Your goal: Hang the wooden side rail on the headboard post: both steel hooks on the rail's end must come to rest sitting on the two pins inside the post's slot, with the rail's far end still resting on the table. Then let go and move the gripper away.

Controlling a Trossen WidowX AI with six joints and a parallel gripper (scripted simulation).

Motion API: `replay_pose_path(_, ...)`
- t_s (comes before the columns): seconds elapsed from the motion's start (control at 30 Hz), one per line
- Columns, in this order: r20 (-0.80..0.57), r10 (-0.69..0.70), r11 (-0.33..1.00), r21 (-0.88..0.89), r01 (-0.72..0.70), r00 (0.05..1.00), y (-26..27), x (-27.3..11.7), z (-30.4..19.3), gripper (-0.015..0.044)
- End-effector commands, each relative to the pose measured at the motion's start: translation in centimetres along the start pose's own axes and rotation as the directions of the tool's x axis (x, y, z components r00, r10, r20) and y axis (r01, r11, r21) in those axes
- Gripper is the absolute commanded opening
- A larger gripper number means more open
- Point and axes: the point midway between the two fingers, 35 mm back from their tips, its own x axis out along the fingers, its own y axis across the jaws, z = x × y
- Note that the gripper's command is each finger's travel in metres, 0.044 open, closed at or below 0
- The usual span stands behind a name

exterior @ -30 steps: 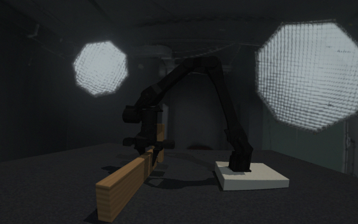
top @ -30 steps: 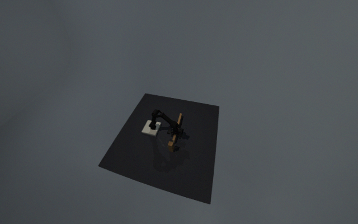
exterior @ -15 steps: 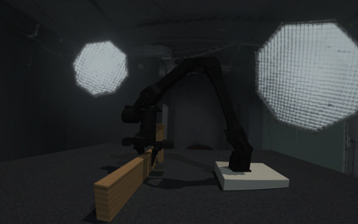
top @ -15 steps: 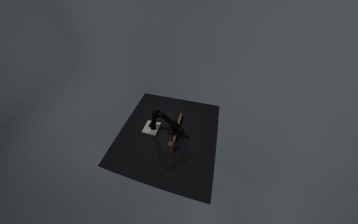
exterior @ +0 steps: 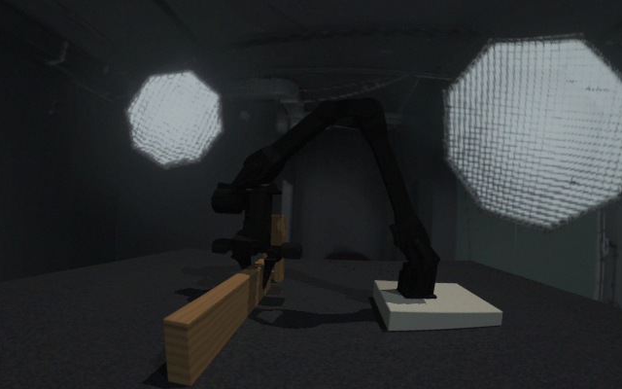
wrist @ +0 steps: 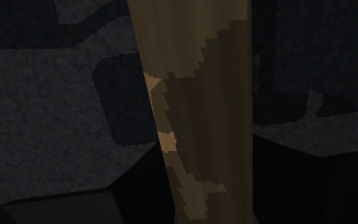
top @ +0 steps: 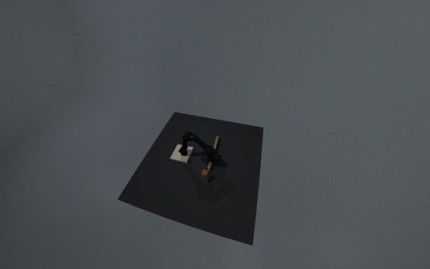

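The wooden rail (top: 216, 143) (exterior: 219, 311) (wrist: 195, 40) stands on its narrow edge. In the exterior view its near end touches the table, and its long body runs back toward the post. My gripper (top: 211, 162) (exterior: 258, 277) (wrist: 197, 134) points down and is shut on the rail, with a finger on each side, nearer the rail's post end. The headboard post (top: 205, 176) (exterior: 279, 228) stands upright just past that end. The hooks, the pins and the slot are too small or hidden to make out. I cannot tell how far the post end is off the table.
The white base plate (top: 177, 156) (exterior: 444, 318) carries the arm and stands to one side of the rail. The dark table (top: 164, 198) (exterior: 330, 360) lies under everything, and its edges show in the top view. Shadows of the arm fall around the rail and post.
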Motion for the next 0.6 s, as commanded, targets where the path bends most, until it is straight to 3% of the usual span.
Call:
replay_pose_path(0.0,0.004,-0.002,1.000,0.003,0.002,1.000,0.02,-0.13,0.00,0.0000)
replay_pose_path(0.57,0.004,-0.002,1.000,0.003,0.002,1.000,0.02,-0.42,0.00,0.0000)
